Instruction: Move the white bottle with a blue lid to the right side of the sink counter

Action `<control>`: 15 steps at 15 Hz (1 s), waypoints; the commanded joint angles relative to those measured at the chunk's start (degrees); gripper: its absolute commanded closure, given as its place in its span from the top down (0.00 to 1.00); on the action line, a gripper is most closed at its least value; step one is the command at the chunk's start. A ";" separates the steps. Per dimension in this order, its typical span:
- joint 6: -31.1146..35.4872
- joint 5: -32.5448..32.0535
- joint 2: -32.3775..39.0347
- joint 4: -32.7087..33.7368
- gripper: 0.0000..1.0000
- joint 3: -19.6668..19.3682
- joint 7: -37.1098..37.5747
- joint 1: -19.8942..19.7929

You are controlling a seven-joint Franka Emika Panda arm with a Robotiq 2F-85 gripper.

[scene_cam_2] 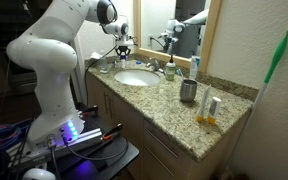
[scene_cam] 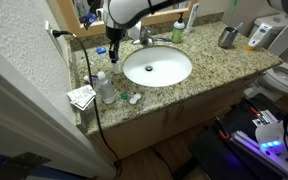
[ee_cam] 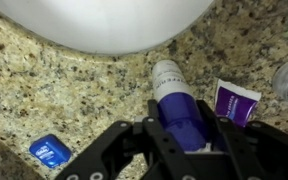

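In the wrist view the white bottle with a blue lid [ee_cam: 169, 78] sits between my gripper's [ee_cam: 181, 128] two black fingers. The fingers press on both sides of the dark blue cap, and the white body points away toward the basin [ee_cam: 94, 25]. Speckled granite of the sink counter [ee_cam: 64, 100] lies beneath. In both exterior views my gripper [scene_cam: 112, 48] [scene_cam_2: 123, 54] hangs over the counter [scene_cam: 209, 65] beside the oval white basin [scene_cam: 157, 67], on the wall side; the bottle itself is small but can be made out there.
A small flat blue object [ee_cam: 51, 151] and a purple and white packet [ee_cam: 234, 100] lie near the gripper. A clear plastic bottle [scene_cam: 105, 88] stands at the counter's near corner. A chrome faucet [scene_cam: 144, 35], a metal cup [scene_cam: 227, 37] and a toilet [scene_cam: 284, 75] are also in view.
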 commanded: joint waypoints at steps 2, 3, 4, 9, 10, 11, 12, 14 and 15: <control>1.27 -1.69 -10.17 -9.31 0.16 -1.04 1.57 -1.81; 2.45 -2.13 -10.86 -10.13 0.16 -1.15 2.13 -1.94; 3.46 -1.84 -12.78 -11.77 0.16 -0.97 2.27 -2.46; 2.37 -1.44 -27.64 -22.99 0.16 -2.75 10.63 -4.68; 1.28 -1.50 -30.56 -25.17 0.16 -3.94 13.93 -4.47; 1.24 -1.39 -33.66 -27.78 0.16 -4.41 16.97 -4.62; 2.03 -1.85 -36.90 -30.49 0.16 -4.25 17.05 -4.60; 0.86 -1.65 -31.66 -24.00 0.41 -3.95 15.56 -4.39; 0.89 -1.66 -33.82 -25.94 0.41 -3.92 16.17 -4.49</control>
